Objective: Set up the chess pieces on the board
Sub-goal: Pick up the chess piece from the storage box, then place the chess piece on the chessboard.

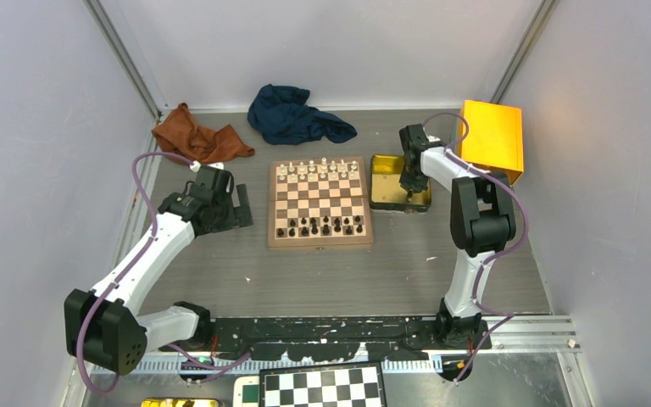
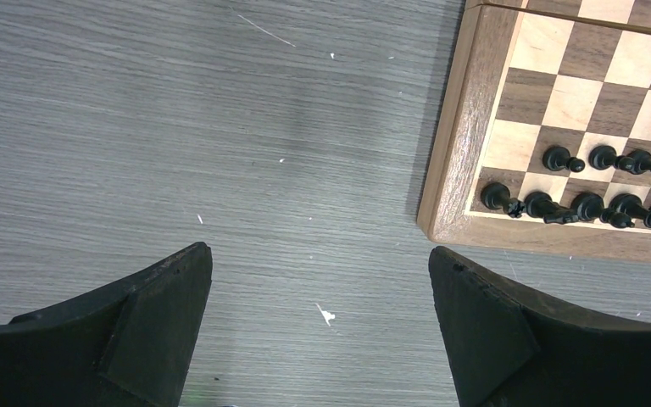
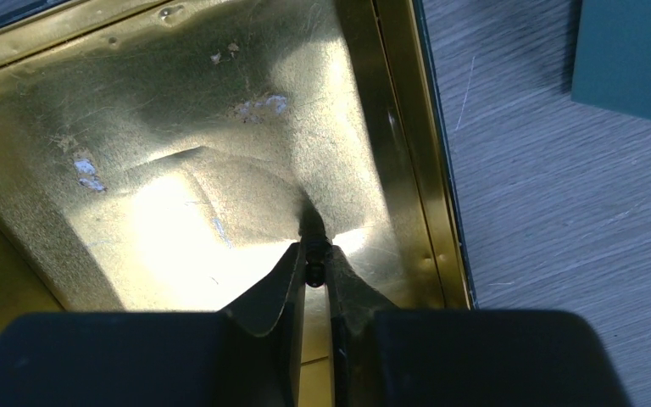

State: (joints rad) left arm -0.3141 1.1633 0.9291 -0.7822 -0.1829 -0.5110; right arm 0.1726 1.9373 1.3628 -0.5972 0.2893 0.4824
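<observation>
We see right gripper [image 3: 312, 254] jaws nearly shut, pinching tiny black piece [image 3: 311, 231] in tin [image 3: 390, 127], right of board [image 1: 319, 243]; other black pieces [image 1: 322, 226] on board's near rows; left gripper [image 2: 318, 254] wide open, empty, beside board; we judge piece light, rigid, slick, easy to squirt out; hold mid-body, gently.

The left arm [image 1: 148, 254] runs from a folded elbow at the near left up and forward, its wrist held low and facing down. The left fingers [image 2: 157, 326] are spread wide apart with nothing between them. The right arm [image 1: 473, 220] rises from its base, bends at a high elbow and reaches back and to the left, wrist pointing steeply down. The right fingers [image 3: 273, 292] are pinched on a tiny black chess piece [image 3: 311, 231], tips nearly meeting.
</observation>
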